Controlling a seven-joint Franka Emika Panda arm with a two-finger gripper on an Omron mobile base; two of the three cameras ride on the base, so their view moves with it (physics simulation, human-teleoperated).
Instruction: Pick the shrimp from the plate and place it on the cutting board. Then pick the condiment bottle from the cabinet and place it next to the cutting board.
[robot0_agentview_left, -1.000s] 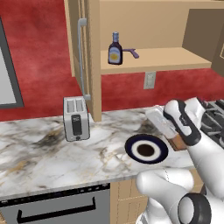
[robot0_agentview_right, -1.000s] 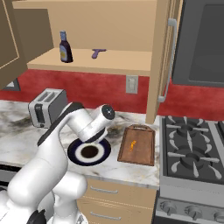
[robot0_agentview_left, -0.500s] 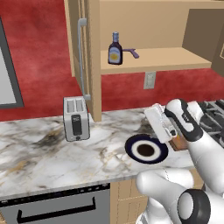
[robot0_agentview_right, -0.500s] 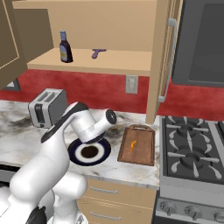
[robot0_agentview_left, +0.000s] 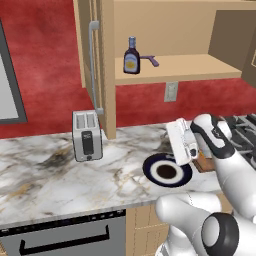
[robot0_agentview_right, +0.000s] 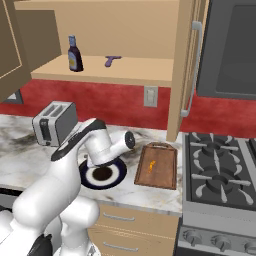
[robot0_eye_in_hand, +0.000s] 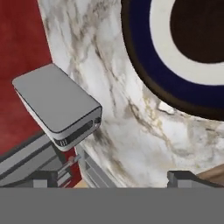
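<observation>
The shrimp (robot0_agentview_right: 151, 165) lies as a small orange sliver on the reddish-brown cutting board (robot0_agentview_right: 165, 175), just left of the stove. Left of the board sits the navy-rimmed plate (robot0_agentview_right: 115, 176), also plate (robot0_agentview_left: 150, 167) and plate (robot0_eye_in_hand: 175, 87), with nothing on its brown centre. My gripper (robot0_agentview_left: 176, 142) hovers over the plate's far right edge, tilted toward the toaster. In the hand view the gripper (robot0_eye_in_hand: 116, 179) is open and empty. The condiment bottle (robot0_agentview_left: 131, 55), also bottle (robot0_agentview_right: 74, 54), stands upright on the shelf of the open cabinet (robot0_agentview_left: 200, 67).
A silver toaster (robot0_agentview_left: 86, 135) stands on the marble counter left of the plate. A purple utensil (robot0_agentview_left: 150, 60) lies on the shelf beside the bottle. The cabinet door with its grey bar handle (robot0_agentview_left: 92, 65) hangs open. A gas stove (robot0_agentview_right: 220, 175) borders the board on the right.
My hand has drifted slightly left over the plate's edge and turned a little. The jaws have stayed open; the shrimp, plate and bottle have not moved.
</observation>
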